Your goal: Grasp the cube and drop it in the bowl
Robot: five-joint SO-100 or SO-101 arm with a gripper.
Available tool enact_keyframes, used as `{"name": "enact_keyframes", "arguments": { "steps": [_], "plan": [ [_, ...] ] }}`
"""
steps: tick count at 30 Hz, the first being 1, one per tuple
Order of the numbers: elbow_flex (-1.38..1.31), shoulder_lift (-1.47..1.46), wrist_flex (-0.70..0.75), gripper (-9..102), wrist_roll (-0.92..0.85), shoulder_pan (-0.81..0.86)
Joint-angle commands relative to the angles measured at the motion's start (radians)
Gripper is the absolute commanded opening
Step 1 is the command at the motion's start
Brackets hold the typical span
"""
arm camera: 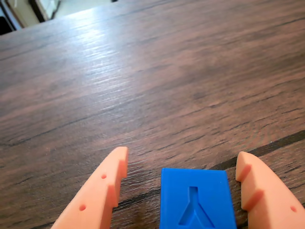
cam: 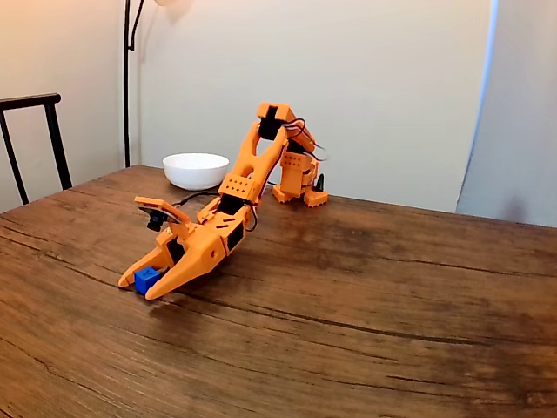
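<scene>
Straddling cube (arm camera: 197, 198), claw (arm camera: 183, 164) open, gaps both sides

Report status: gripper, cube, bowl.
Gripper open, low at the table. Blue cube between its fingers, ungrasped. White bowl far behind beside the arm's base, nothing in the way.

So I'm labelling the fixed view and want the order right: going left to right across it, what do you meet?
Chair → lamp pole → cube between the open jaws → bowl → arm's base. All but the chair and the pole are on the table.
</scene>
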Motion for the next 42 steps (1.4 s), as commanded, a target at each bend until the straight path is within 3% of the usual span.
{"name": "enact_keyframes", "arguments": {
  "steps": [1,10,18,25,33,42],
  "plan": [
    [0.015,-0.008,0.029,30,-0.018,-0.012],
    [0.066,0.018,0.031,29,-0.071,-0.029],
    [0.169,0.078,0.031,6,-0.103,-0.031],
    [0.166,0.115,0.146,6,-0.109,-0.031],
    [0.160,0.123,0.140,6,-0.095,-0.031],
    [0.018,0.209,0.152,5,0.112,0.005]
  ]
}}
